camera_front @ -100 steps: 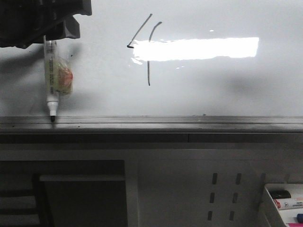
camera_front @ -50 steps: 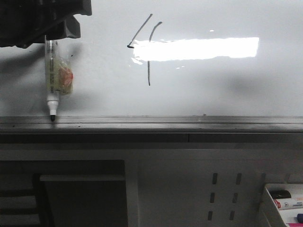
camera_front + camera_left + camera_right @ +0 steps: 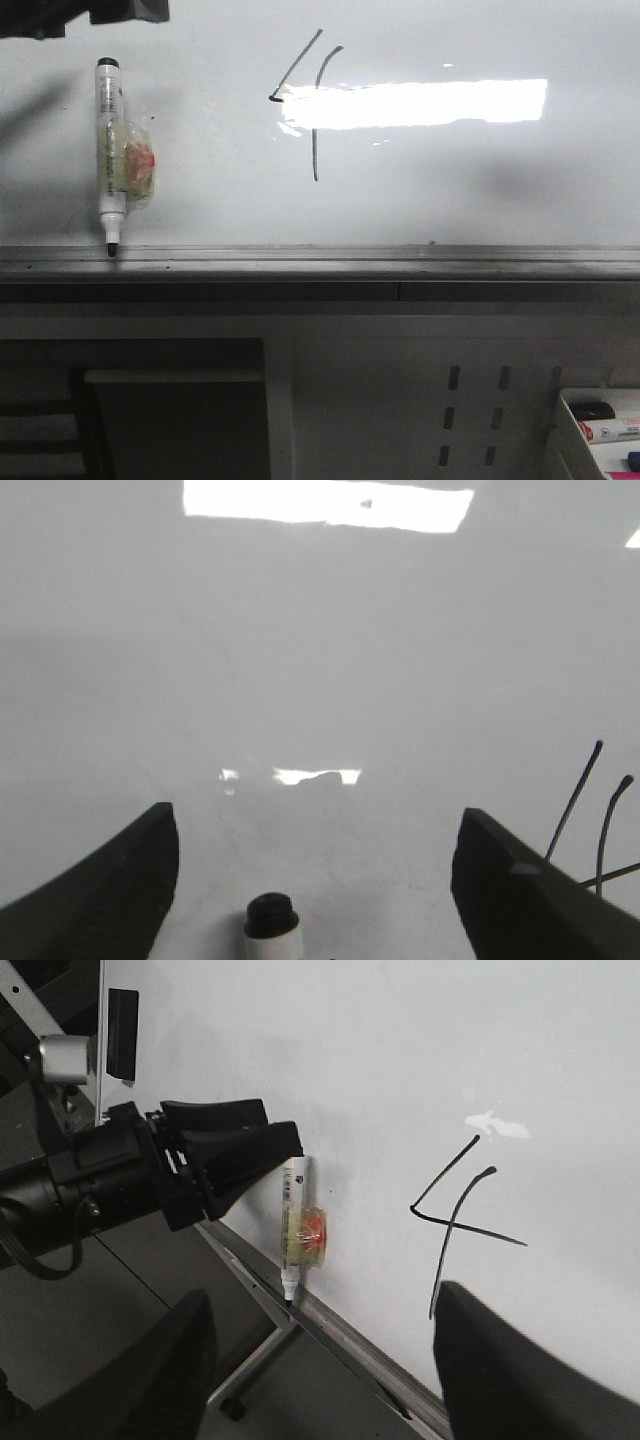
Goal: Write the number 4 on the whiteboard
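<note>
— Now your left gripper (image 3: 310, 880) has let go of the marker (image 3: 110, 150) and lifted clear, jaws wide, holding nothing.
— And the marker?
— It stands tip-down on the ledge (image 3: 400, 262), well left of the number 4 (image 3: 305, 100) on the whiteboard (image 3: 480, 190). The right gripper (image 3: 320, 1360) gapes empty too. Writing looks finished.

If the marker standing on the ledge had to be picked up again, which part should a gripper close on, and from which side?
Grip the bare white barrel just under the black end cap of the marker, coming from above. It stands upright, tip down on the whiteboard ledge, with a bulky yellowish-and-red wrap around its middle. The left gripper, open, sits just above the cap, so a straight descent looks simplest.
</note>
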`<state>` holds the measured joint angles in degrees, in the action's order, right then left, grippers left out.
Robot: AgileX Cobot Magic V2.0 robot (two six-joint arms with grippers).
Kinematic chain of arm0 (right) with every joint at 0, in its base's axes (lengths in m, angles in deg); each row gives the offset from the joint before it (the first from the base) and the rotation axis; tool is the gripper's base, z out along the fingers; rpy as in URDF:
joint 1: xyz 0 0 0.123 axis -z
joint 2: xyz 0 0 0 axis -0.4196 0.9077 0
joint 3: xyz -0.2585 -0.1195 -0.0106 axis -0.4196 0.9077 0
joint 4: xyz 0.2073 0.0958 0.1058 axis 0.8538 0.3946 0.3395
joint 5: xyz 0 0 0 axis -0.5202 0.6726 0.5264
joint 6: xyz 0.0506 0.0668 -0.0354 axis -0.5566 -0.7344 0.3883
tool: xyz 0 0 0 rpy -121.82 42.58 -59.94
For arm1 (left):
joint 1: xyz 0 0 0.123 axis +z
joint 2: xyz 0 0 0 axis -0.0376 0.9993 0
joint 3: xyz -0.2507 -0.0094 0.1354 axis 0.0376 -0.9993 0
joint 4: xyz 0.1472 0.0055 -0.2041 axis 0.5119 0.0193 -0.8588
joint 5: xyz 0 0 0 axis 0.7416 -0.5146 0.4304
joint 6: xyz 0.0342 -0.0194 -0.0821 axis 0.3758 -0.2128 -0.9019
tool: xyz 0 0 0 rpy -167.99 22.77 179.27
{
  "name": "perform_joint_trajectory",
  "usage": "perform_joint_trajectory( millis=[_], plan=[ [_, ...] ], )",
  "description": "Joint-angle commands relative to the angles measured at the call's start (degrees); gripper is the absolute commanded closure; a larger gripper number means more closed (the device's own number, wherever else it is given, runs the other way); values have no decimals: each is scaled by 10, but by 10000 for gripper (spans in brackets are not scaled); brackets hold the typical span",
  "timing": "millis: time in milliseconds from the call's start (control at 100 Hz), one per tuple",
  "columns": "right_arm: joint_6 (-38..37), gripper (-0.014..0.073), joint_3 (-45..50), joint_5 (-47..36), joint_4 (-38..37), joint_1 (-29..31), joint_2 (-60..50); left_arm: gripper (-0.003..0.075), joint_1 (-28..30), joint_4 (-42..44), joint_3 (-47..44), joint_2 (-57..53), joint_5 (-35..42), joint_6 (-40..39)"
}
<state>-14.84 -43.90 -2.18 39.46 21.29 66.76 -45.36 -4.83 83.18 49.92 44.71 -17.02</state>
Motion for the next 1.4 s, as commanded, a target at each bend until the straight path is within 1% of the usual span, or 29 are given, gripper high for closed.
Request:
perform_joint_trajectory(
  millis=[0,110,170,220,280,300,350,370,380,400,450,470,520,550,620,710,840,980,1120,1390],
  plan=[
    [0,180,-16,-11,29,3,-10,195,2,9,19,-45,26,43],
    [0,180,-16,-29,29,3,-15,195,2,5,19,-90,18,98],
    [0,185,-16,-46,29,3,-23,197,2,5,19,-121,1,127],
    [0,218,-16,-60,29,3,-30,209,2,2,19,-146,-17,146],
    [0,312,-16,-74,25,3,-45,248,2,-4,16,-178,-45,175],
    [0,335,-16,-77,22,3,-50,269,2,-7,14,-189,-53,183],
    [0,438,-13,-82,5,3,-62,334,2,-22,7,-214,-73,199],
    [0,466,-12,-85,0,3,-69,368,2,-26,3,-224,-82,205],
    [0,494,-9,-86,-3,3,-72,393,2,-26,0,-232,-84,207],
    [1,536,-4,-91,-8,3,-80,419,2,-26,-5,-244,-93,208],
    [14,629,13,-106,-13,3,-103,536,2,-26,-20,-273,-114,209],
    [22,663,23,-114,-14,3,-114,567,2,-26,-28,-285,-122,210],
    [36,657,48,-141,-14,3,-144,695,2,-25,-49,-315,-139,211],
    [49,658,64,-162,-14,3,-163,741,2,-25,-62,-333,-150,211],
    [69,658,106,-198,-14,3,-212,741,2,-25,-97,-380,-173,211],
    [84,659,162,-224,-14,3,-281,741,2,-25,-141,-443,-188,211],
    [90,662,244,-252,-14,3,-373,741,2,-25,-194,-528,-186,211],
    [90,662,315,-279,-9,3,-447,741,2,-35,-236,-604,-186,211],
    [90,661,344,-299,1,3,-489,741,2,-40,-255,-642,-185,211],
    [90,661,356,-331,1,3,-492,741,2,-40,-257,-647,-185,211]
  ],
)
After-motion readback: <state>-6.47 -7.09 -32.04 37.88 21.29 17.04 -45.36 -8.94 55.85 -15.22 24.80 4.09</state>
